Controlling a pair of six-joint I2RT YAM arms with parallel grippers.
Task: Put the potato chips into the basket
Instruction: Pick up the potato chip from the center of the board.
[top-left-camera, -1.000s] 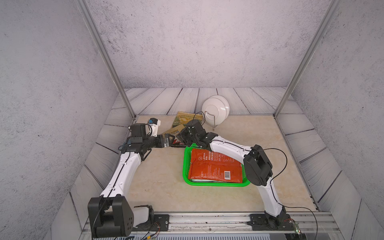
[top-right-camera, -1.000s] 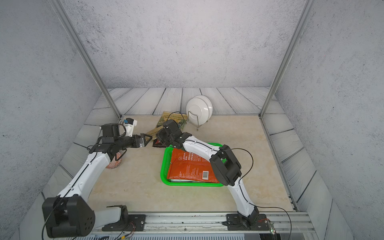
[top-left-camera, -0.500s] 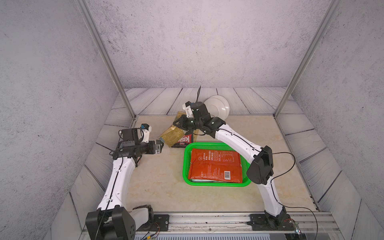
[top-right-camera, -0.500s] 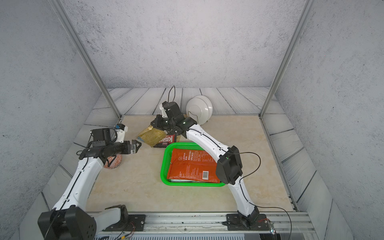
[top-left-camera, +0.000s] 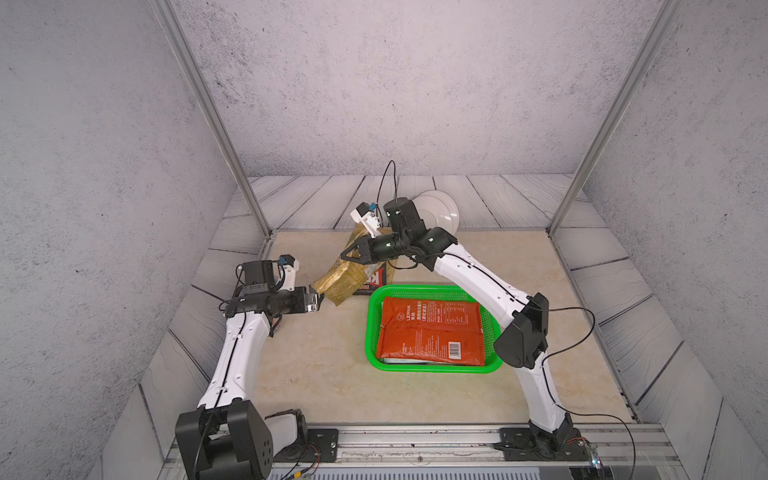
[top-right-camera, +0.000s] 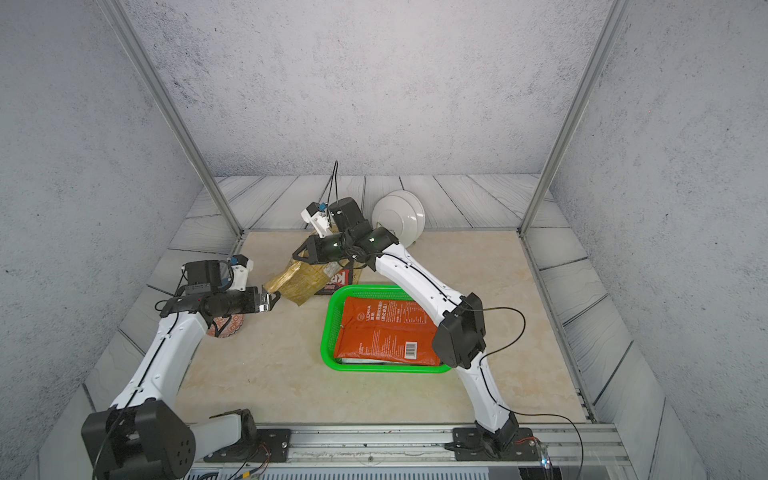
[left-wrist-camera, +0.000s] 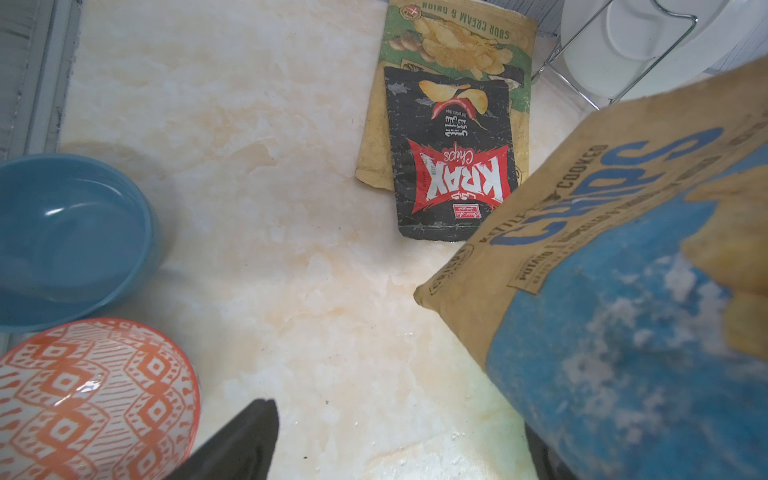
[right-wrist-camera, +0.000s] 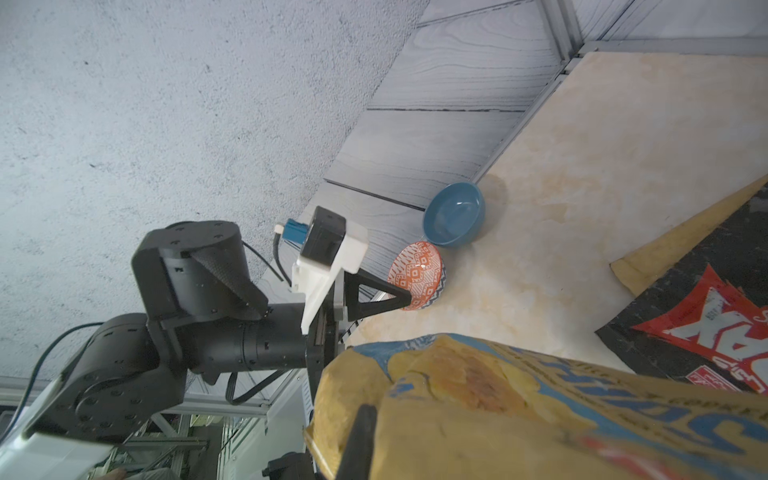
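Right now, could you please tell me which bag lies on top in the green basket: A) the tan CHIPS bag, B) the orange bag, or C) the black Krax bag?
B: the orange bag lies uppermost in the basket; the Krax bag lies outside it.

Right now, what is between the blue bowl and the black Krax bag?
Bare tabletop, then the edge of the sour cream bag peeking out under the Krax bag; the left wrist view shows it.
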